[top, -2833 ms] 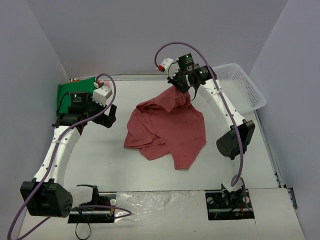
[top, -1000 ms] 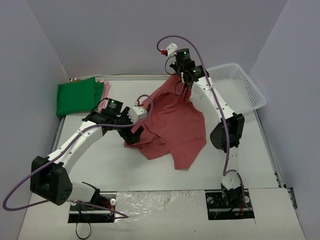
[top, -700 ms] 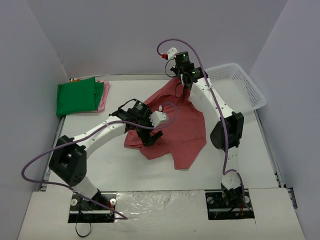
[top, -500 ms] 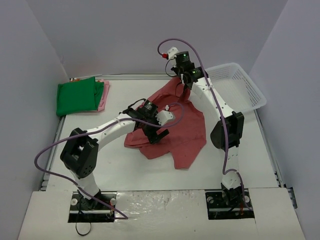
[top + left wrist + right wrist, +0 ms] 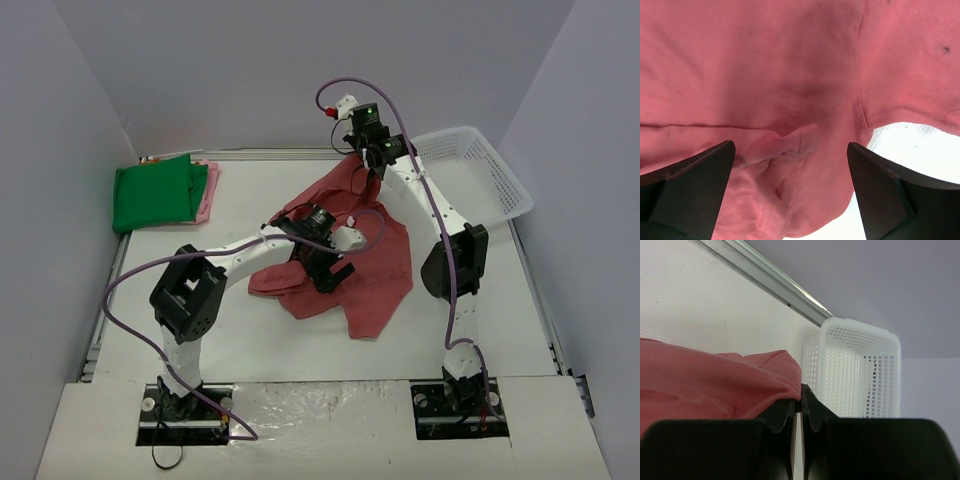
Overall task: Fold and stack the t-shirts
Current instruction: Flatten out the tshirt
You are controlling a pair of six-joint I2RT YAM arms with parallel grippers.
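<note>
The large dusty-red t-shirt (image 5: 370, 245) lies crumpled mid-table, its far edge lifted. My right gripper (image 5: 368, 166) is shut on that edge and holds it up; in the right wrist view the cloth (image 5: 715, 377) is pinched between the closed fingers (image 5: 812, 412). My left gripper (image 5: 330, 272) is open just above the shirt's crumpled near-left part; the left wrist view shows red folds (image 5: 790, 100) between the spread fingers (image 5: 690, 185). The green t-shirt (image 5: 155, 192) lies folded at the far left on top of the pale pink one (image 5: 208, 188).
A white mesh basket (image 5: 470, 180) stands at the far right, also in the right wrist view (image 5: 852, 370). Grey walls close in the table on three sides. A metal rail (image 5: 250, 153) runs along the far edge.
My left arm swung from the far left beside the green shirt across to the red shirt's near-left part. My right gripper drew the shirt's far edge further back.
</note>
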